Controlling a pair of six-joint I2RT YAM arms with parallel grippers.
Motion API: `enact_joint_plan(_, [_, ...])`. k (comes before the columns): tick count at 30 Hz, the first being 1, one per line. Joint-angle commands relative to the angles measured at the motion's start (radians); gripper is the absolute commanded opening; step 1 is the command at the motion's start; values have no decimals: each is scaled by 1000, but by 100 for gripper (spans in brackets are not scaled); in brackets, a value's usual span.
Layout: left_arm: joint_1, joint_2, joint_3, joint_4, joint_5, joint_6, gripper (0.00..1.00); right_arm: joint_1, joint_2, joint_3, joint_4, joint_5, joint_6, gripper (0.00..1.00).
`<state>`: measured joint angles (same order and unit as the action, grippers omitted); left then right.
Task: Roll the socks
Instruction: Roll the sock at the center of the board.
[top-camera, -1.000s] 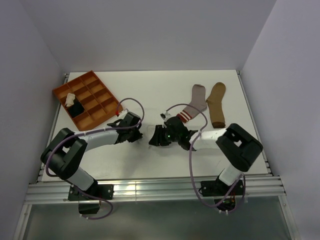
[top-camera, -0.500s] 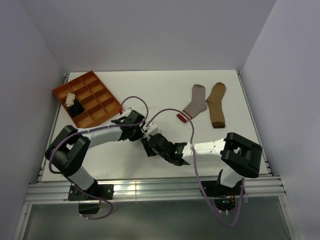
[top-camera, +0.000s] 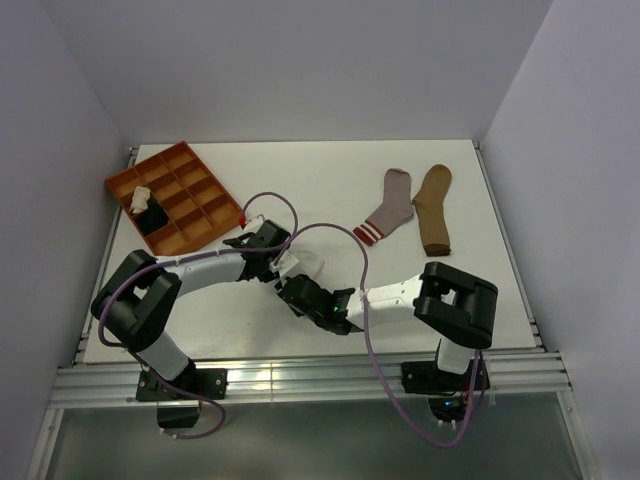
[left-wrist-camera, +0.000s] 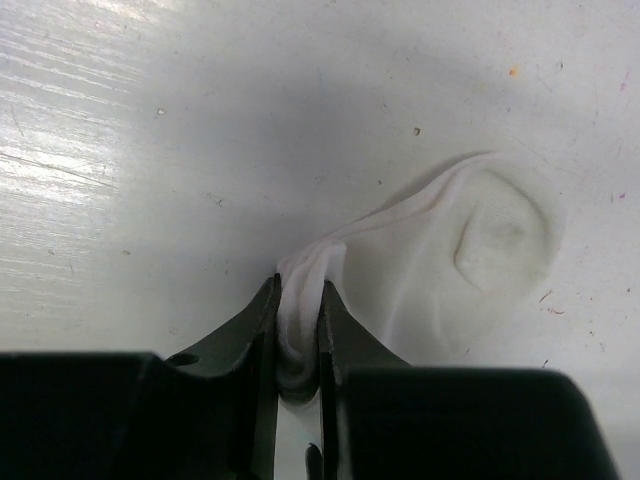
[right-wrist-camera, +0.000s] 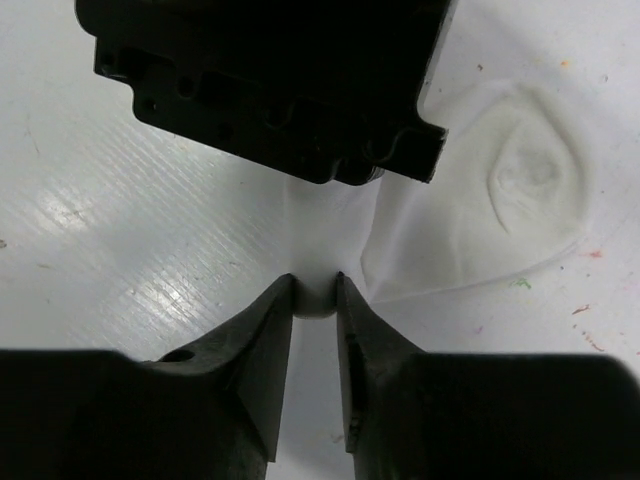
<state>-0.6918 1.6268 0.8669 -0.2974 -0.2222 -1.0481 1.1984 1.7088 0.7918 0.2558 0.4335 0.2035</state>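
1. The left gripper (left-wrist-camera: 298, 300) is clenched on a bunched edge of the white sock (left-wrist-camera: 470, 250). The fabric is squeezed thin between its two fingers at the bottom centre of the left wrist view.
2. The right gripper (right-wrist-camera: 315, 300) grasps the same sock. A rounded fold is pinched between its fingertips at the bottom centre of the right wrist view. The black body of the left gripper fills the top of that frame, just above the fold.
3. The rest of the white sock lies flat on the counter (top-camera: 300, 180) and fans out toward the right of both wrist views, with a rumpled patch near its far end.
4. In the overhead view the two grippers meet tip to tip just below the centre of the frame.
5. The grey sock (top-camera: 390, 208), with a red-striped cuff, and the tan sock (top-camera: 434, 208) lie flat side by side in the upper right, well apart from the grippers.
6. The orange tray (top-camera: 185, 190) sits at the upper left. The black sock (top-camera: 153, 217) and the cream sock (top-camera: 140, 197) are in compartments along its left side.
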Motion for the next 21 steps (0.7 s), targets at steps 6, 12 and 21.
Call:
enact_joint_plan(6, [-14, -1, -40, -51, 17, 14, 24, -25, 8, 11, -6, -93, 49, 0])
enact_joint_plan(12, [-12, -82, -40, -60, -29, -12, 68, -169, -41, -39, -9, -373, 149, 0])
enact_joint_plan(21, [8, -254, -63, -65, -83, -64, 81, -414, -25, -100, 144, -924, 353, 0])
